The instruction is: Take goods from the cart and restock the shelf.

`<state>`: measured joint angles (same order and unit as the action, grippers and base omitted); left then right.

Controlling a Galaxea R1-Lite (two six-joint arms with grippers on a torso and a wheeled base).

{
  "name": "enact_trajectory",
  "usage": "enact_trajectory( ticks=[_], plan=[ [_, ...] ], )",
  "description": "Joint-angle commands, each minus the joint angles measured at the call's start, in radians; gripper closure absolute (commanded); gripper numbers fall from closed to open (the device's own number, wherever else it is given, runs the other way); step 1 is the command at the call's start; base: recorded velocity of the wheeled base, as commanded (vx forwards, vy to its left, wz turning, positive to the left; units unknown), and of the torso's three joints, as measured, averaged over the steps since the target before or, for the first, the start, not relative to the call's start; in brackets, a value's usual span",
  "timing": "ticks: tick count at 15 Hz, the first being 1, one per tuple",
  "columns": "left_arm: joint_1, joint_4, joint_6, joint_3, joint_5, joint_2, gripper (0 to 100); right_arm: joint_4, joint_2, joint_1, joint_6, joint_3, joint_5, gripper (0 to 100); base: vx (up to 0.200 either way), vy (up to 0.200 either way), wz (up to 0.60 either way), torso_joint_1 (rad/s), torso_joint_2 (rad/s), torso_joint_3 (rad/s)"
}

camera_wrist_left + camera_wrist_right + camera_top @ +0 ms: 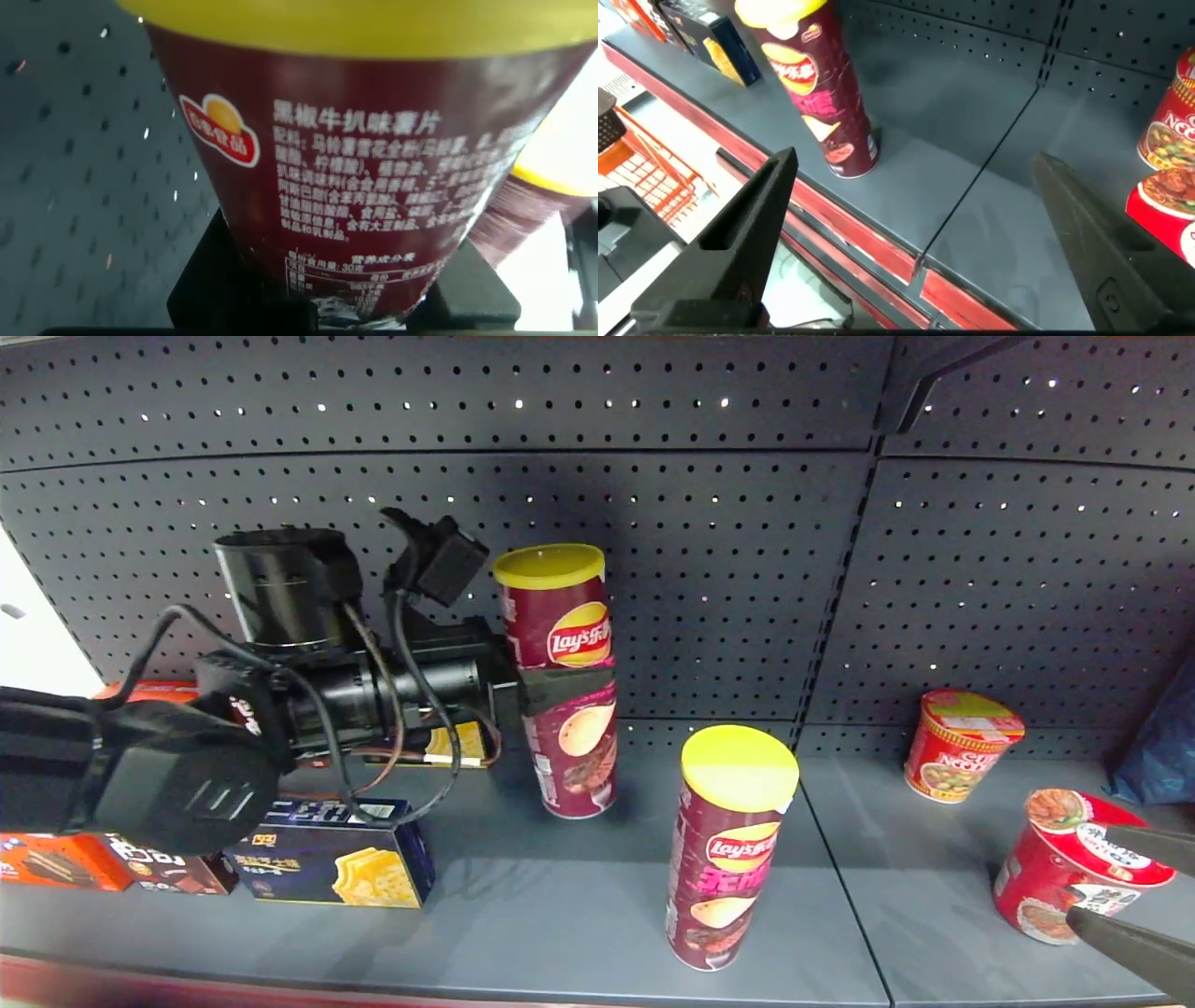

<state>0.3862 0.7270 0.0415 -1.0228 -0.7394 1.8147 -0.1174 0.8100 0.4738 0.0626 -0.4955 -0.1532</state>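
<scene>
A maroon chips can with a yellow lid (560, 644) is held above the grey shelf (560, 905) near the pegboard back. My left gripper (565, 686) is shut on its middle. In the left wrist view the can (374, 168) is close up, with the dark fingers (201, 289) on either side of its lower part. A second, matching can (733, 849) (817, 93) stands free nearer the shelf's front edge. My right gripper (1090, 875) (915, 163) is open at the far right, its tips beside a red cup of noodles (1064, 868) (1167, 196).
Another red noodle cup (962, 742) stands at the back right, beside a blue bag (1158, 747). A blue biscuit box (331, 859) and orange boxes (56, 863) line the shelf's left front. An orange cart (645, 168) sits below the shelf edge.
</scene>
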Motion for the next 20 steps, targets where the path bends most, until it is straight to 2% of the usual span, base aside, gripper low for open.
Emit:
enact_trajectory(
  ticks=[1, 4, 14, 20],
  plan=[
    [0.003, 0.012, 0.0, -0.149, -0.046, 0.186, 100, -0.001, 0.003, 0.006, 0.0, 0.0, 0.0, 0, 0.0, 0.0, 0.0, 0.0, 0.0, 0.0],
    [0.011, 0.008, 0.0, -0.232, -0.048, 0.265, 100, -0.001, 0.003, 0.006, 0.0, 0.002, -0.002, 0, 0.0, 0.0, 0.0, 0.0, 0.0, 0.0],
    [0.049, 0.008, 0.0, -0.313, -0.048, 0.38, 100, 0.001, 0.032, 0.025, -0.001, -0.037, -0.006, 0, 0.0, 0.0, 0.0, 0.0, 0.0, 0.0],
    [0.076, 0.003, 0.0, -0.399, -0.049, 0.454, 100, 0.001, 0.029, 0.023, -0.001, -0.035, -0.005, 0, 0.0, 0.0, 0.0, 0.0, 0.0, 0.0]
  ],
)
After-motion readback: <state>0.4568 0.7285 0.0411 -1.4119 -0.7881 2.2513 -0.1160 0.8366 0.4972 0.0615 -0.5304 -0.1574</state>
